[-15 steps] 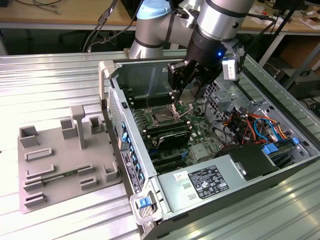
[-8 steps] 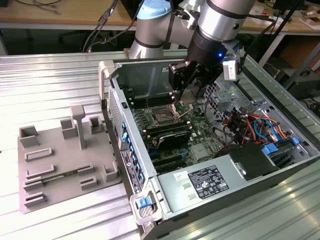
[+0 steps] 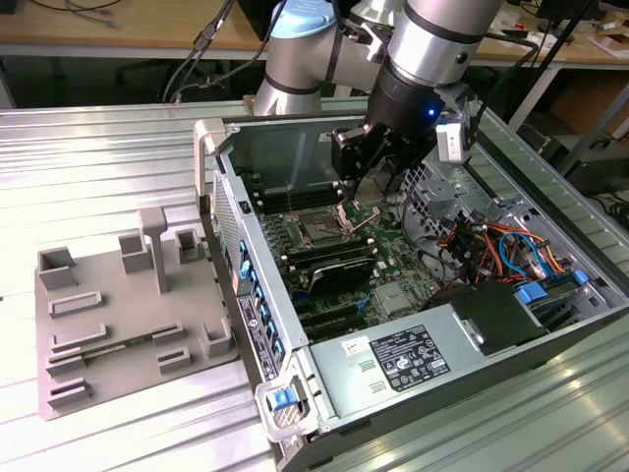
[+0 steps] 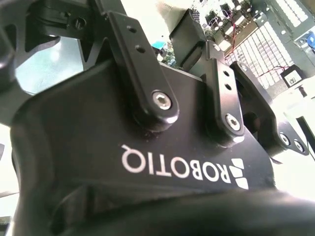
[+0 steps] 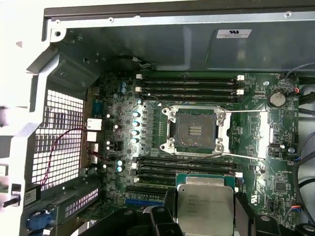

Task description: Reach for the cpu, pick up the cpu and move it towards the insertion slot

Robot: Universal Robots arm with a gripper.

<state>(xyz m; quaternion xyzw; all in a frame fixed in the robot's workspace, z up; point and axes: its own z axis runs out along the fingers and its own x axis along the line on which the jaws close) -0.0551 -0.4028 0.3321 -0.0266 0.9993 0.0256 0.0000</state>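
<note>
1. Gripper (image 3: 361, 179) hangs inside the open computer case (image 3: 413, 354), above the motherboard (image 5: 275, 167).
2. Its fingers (image 5: 243, 209) are closed on the cpu (image 5: 205, 206), held by opposite edges.
3. Insertion slot (image 5: 195, 131) sits open mid-board, cpu just beside it, apart.

arm (image 3: 432, 39): silver tubes, blue-capped joints | tool (image 4: 147, 147): black, hex screws, white lettering

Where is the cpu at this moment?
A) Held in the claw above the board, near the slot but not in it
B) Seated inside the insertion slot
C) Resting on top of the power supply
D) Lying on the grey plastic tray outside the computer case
A: in the first wrist view the cpu sits between the claw fingers, while the insertion slot beyond it is open and empty.
</note>
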